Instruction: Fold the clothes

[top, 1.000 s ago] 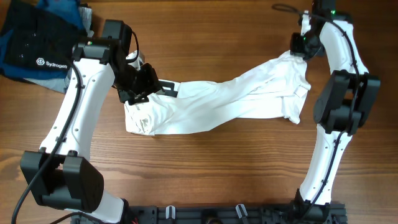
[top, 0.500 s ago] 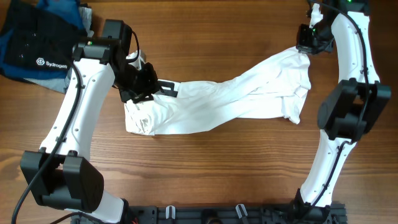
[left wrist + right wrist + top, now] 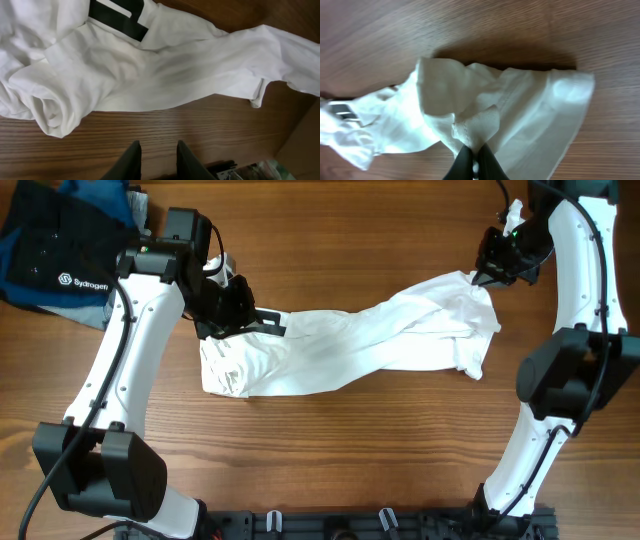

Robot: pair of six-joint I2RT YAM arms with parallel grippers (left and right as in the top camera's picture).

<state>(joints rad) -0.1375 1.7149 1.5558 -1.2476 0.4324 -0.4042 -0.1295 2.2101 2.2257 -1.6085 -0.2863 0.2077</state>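
- The right gripper (image 3: 495, 268) had risen over the last second, taking the cloth's far corner with it
- The white garment (image 3: 350, 350) lay stretched and twisted across the middle of the table (image 3: 350, 230), probably drawn long so it could be flattened
- The right gripper was clamped on the corner hem
- The left gripper (image 3: 156, 159) hung unclenched and empty near the striped part (image 3: 120, 15), perhaps ready to pin that end

The white garment (image 3: 350, 345) is seen to be of thin, matt, wrinkled cloth. The table (image 3: 350, 460) is made of wood, its grain plainly shown under a smooth, faintly satin finish. The arm shells (image 3: 128, 352) are formed of smooth, slightly glossy white plastic.
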